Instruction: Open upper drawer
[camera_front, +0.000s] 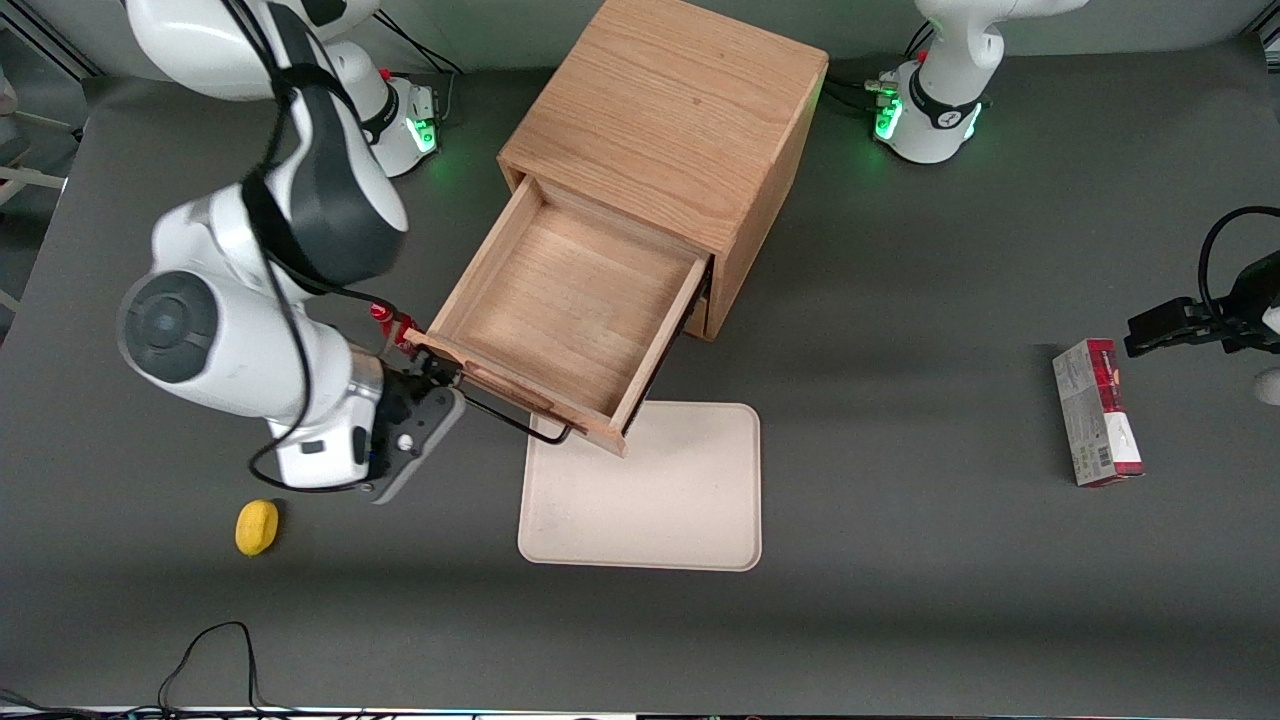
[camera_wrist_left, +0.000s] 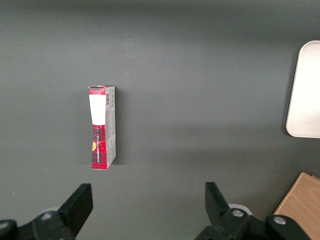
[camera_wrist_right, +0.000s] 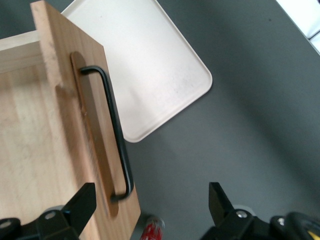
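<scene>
Upper drawer (camera_front: 570, 310) pulled well out of oak cabinet (camera_front: 670, 110), its front hanging over cream tray (camera_front: 650, 500), black wire handle (camera_front: 520, 418) free; gripper (camera_wrist_right: 150, 207) just beside the handle's end, jaws spread wide, holding nothing; yellow sponge (camera_front: 256, 526) nearer the camera

- Lighting is even and diffuse from overhead; soft shadows band the bench (camera_front: 900, 300).
- Green base LEDs glow against the dim bench edge.
- My end effector (camera_front: 440, 395), at the upper drawer (camera_front: 560, 310) handle end, appears sharp, open.
- The tray (camera_wrist_right: 150, 75) shows mild glare.
</scene>
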